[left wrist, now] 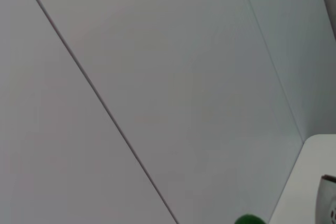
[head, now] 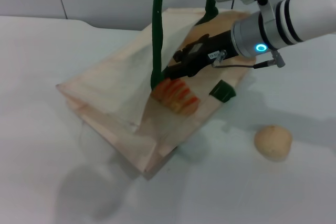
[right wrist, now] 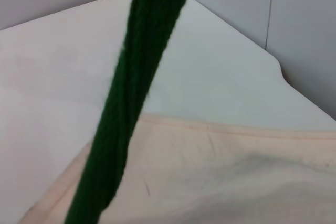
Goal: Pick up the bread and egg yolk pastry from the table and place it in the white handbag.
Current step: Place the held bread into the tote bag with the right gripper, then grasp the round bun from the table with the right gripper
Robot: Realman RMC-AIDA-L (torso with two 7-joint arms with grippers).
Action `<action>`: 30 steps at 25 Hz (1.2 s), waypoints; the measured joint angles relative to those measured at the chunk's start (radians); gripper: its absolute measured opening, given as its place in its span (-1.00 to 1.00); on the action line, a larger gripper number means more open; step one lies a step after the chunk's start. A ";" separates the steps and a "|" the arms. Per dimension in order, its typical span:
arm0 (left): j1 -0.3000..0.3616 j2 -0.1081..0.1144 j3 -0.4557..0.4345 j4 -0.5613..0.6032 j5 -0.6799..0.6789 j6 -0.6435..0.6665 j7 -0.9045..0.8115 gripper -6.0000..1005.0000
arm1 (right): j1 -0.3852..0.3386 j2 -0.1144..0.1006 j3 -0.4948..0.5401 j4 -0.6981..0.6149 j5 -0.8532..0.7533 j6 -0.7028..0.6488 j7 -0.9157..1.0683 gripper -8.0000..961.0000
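Smooth round pale-tan egg yolk pastry (head: 273,142) sits nearest on the plain white table (head: 42,182), apart from the cream fabric white handbag (head: 115,103) lying tilted with its mouth open. Right gripper (head: 181,69), black fingers opening on the ridged orange-topped bread (head: 177,96), lets go of it inside the bag mouth. Right wrist view shows only the green rope handle (right wrist: 131,103) over cream fabric; left gripper out of view.

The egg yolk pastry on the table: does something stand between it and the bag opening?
No. The right pincer and the bread are in the white handbag mouth beside the egg yolk pastry.
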 joint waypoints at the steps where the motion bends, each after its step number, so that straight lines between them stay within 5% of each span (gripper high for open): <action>1: 0.001 0.000 0.000 0.000 0.000 0.000 0.000 -0.76 | 0.000 0.000 0.000 0.002 0.000 0.000 0.001 0.04; 4: 0.014 0.000 -0.002 0.005 0.006 0.011 -0.001 -0.76 | -0.002 0.000 0.001 0.013 -0.001 -0.004 0.005 0.30; 13: 0.084 0.000 -0.007 0.034 0.086 0.079 -0.049 -0.76 | -0.026 -0.001 -0.001 0.125 0.000 -0.049 0.017 0.32; 30: 0.122 0.000 -0.008 0.031 0.114 0.105 -0.052 -0.76 | -0.050 -0.002 -0.001 0.333 0.012 -0.174 0.007 0.32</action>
